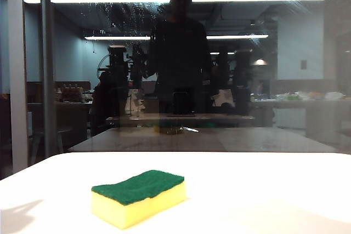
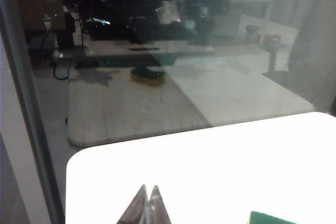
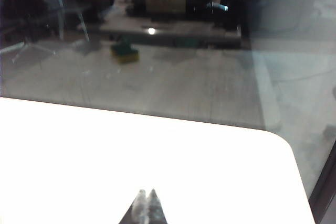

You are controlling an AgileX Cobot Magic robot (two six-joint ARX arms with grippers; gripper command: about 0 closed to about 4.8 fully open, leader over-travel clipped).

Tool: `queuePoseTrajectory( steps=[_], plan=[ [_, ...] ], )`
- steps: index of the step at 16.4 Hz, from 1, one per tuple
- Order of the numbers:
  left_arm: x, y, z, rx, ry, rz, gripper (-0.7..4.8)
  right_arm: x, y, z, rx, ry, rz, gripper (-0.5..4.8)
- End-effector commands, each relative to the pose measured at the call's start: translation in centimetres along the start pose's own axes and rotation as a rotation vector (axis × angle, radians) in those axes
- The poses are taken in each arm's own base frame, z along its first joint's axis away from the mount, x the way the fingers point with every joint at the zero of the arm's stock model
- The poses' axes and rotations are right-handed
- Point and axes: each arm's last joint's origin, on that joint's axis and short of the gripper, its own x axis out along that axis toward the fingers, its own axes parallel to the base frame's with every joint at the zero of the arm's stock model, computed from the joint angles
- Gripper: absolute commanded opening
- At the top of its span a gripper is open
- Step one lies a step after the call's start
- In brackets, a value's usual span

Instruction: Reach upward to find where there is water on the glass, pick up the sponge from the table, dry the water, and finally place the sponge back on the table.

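Observation:
The sponge (image 1: 139, 197), yellow foam with a green scouring top, lies flat on the white table (image 1: 263, 190) near its front. Behind the table stands the dark glass (image 1: 307, 80), mirroring a person's silhouette. Thin whitish water (image 1: 112, 10) streaks run down the pane high up, left of the silhouette's head. Neither gripper shows in the exterior view. My left gripper (image 2: 148, 190) hangs shut and empty over the table, with a green corner of the sponge (image 2: 270, 217) off to its side. My right gripper (image 3: 146, 192) is also shut and empty above bare table.
A pale vertical frame bar (image 1: 16, 80) borders the glass on the left. The pane reflects the sponge (image 2: 148, 75) and a brownish tabletop (image 3: 173, 87). The table's rounded corners (image 2: 79, 156) end close to the glass.

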Motion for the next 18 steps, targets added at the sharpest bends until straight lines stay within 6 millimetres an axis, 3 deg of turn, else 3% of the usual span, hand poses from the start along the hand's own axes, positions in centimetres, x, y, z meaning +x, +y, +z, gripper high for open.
queuePoseTrajectory(
  steps=[1, 10, 18],
  plan=[
    [0.6, 0.1, -1.1, 0.008, -0.03, 0.0, -0.06, 0.5, 0.0, -0.8, -0.001, -0.033, 0.002, -0.02],
    [1.9, 0.4, -4.8, -0.038, -0.045, 0.0, -0.06, 1.8, 0.0, -4.1, -0.004, -0.021, 0.002, -0.02],
    [1.9, 0.4, -4.8, -0.039, -0.054, 0.0, -0.06, 1.8, 0.0, -4.2, -0.035, -0.021, 0.001, -0.02]
  ],
)
